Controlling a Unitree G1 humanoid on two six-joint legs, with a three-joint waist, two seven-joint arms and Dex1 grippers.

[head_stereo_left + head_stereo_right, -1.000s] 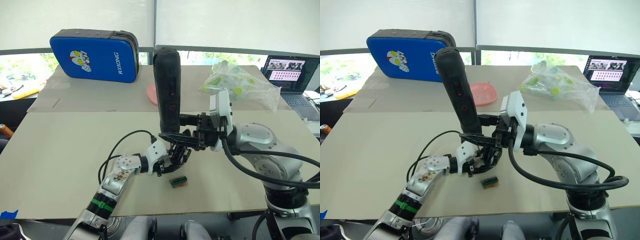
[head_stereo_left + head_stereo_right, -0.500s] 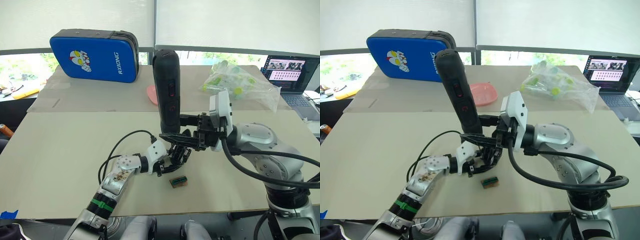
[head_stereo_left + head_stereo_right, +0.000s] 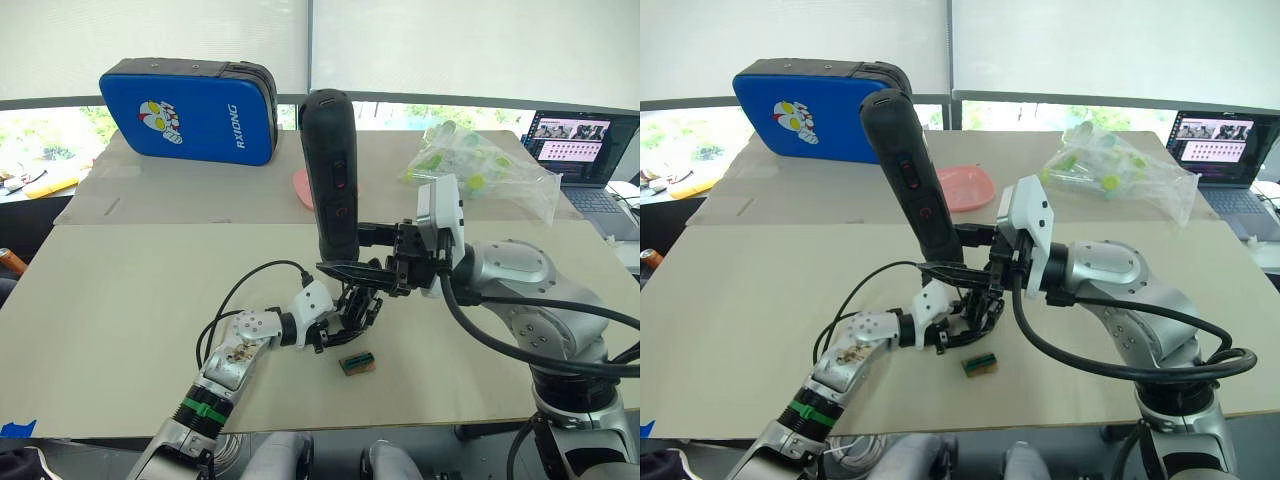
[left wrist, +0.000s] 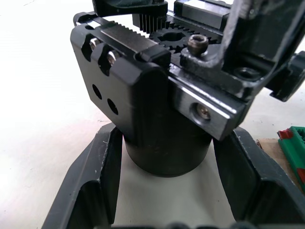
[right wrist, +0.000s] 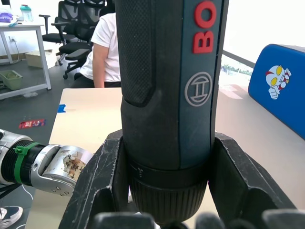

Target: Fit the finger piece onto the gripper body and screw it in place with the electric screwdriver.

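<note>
Left end effector (image 3: 352, 315): closed round the small black blocky gripper body (image 3: 357, 308) at counter centre, its two black fingers pressed on either side of the body's round base.
Right end effector (image 3: 352, 250): clamped on the thick black pen-like electric screwdriver (image 3: 331, 170), which stands nearly upright, tip down, directly above the gripper body.
Left wrist view: toothed rack and gear, two small screws and a hex-socket screw on top of the gripper body (image 4: 157, 90); the eye views do not resolve these.
Right wrist view: red lettering and a round logo on the screwdriver's barrel (image 5: 167, 90); a person in a white shirt (image 5: 106, 47) seated among office chairs beyond the counter.
Eye views: small green-and-brown block (image 3: 357, 362) on the beige counter (image 3: 120, 300), just at 5 o'clock of the gripper body.
Far side: blue padded case (image 3: 190, 108) at 11 o'clock, clear bag of green-capped tubes (image 3: 480, 165) at 1 o'clock.
Finger piece: cannot tell.
</note>
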